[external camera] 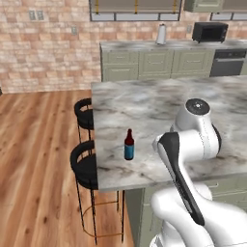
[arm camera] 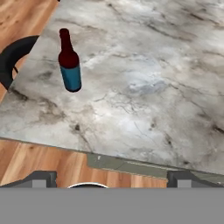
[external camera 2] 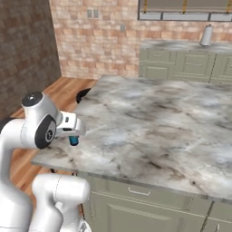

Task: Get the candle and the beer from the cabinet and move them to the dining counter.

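The beer (external camera: 129, 144), a dark red-brown bottle with a blue label, stands upright on the dining counter (external camera: 159, 103) near its left edge. In the hand view the beer (arm camera: 69, 63) is at the upper left, well ahead of my gripper (arm camera: 113, 178). The gripper is open with nothing between its fingertips (arm camera: 41, 177), and it is held back over the counter's near edge (arm camera: 131, 164). In the right base view my hand hides most of the beer (external camera 2: 73, 141); just its blue label peeks out below the hand. The candle is out of view.
Two round black stools (external camera: 85, 114) (external camera: 84, 166) stand along the counter's left side over a wood floor. At the back, a marbled worktop carries a white roll (external camera: 161, 34) and a black oven (external camera: 210, 31). A strip of sage-green wall cabinet (external camera: 205, 5) shows at top right.
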